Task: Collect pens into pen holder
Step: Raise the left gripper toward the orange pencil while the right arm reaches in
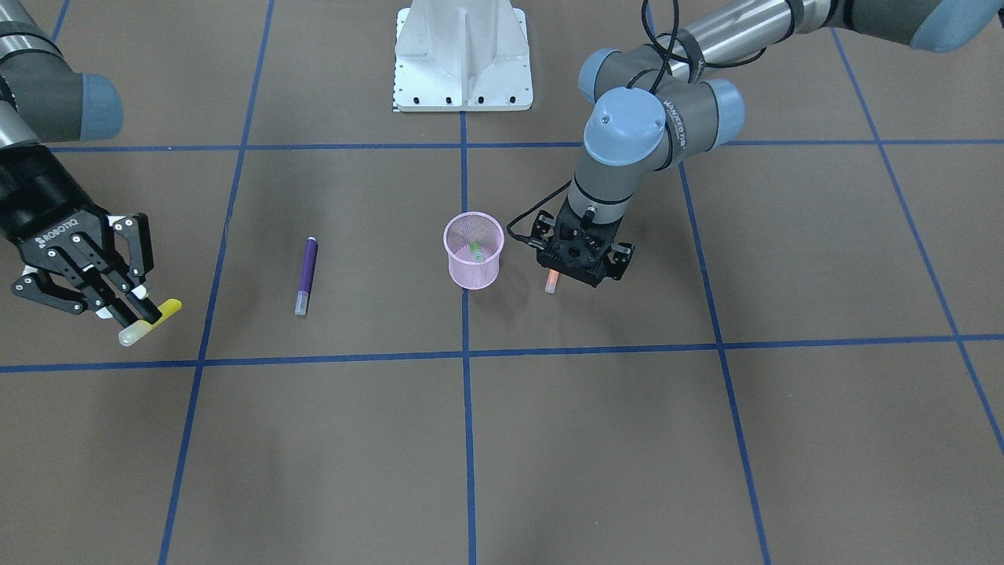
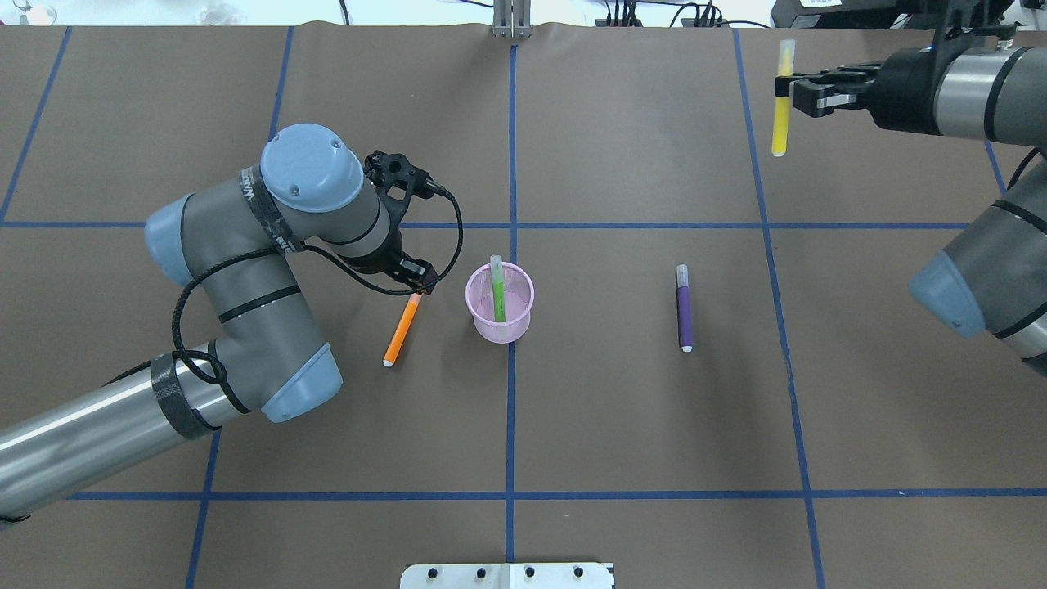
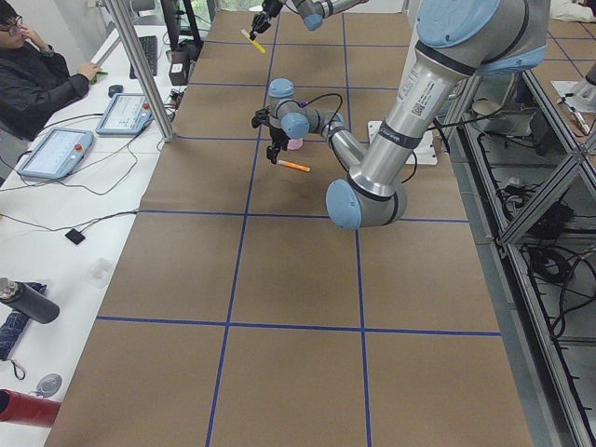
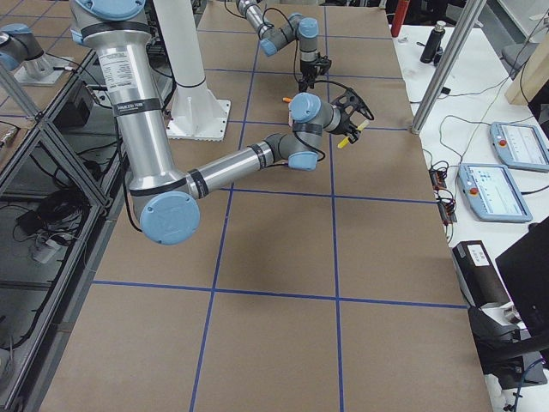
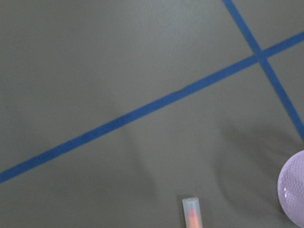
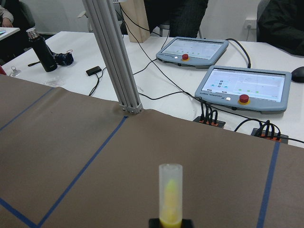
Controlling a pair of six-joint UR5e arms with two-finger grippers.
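Note:
The pink mesh pen holder [image 1: 471, 275] [image 2: 501, 325] stands mid-table with the green pen [image 1: 476, 251] [image 2: 497, 294] upright in it. The orange pen [image 2: 401, 331] [image 1: 551, 281] lies on the table just to its left in the overhead view. My left gripper [image 2: 419, 286] [image 1: 579, 271] points down over the pen's cap end. The jaws are wide open. The left wrist view shows only the cap [image 5: 191, 213] and the holder's edge [image 5: 294, 194]. My right gripper [image 2: 787, 90] [image 1: 135, 314] is shut on the yellow pen [image 2: 781, 123] [image 6: 170, 199], held in the air. The purple pen [image 2: 685, 309] [image 1: 307, 275] lies on the table.
The white robot base plate [image 1: 463, 59] [image 2: 507, 575] sits at the robot's edge. Blue tape lines cross the brown table. Beyond the far edge stand an aluminium post [image 6: 114, 57] and control tablets [image 6: 244, 85], with an operator [image 3: 37, 79] seated there.

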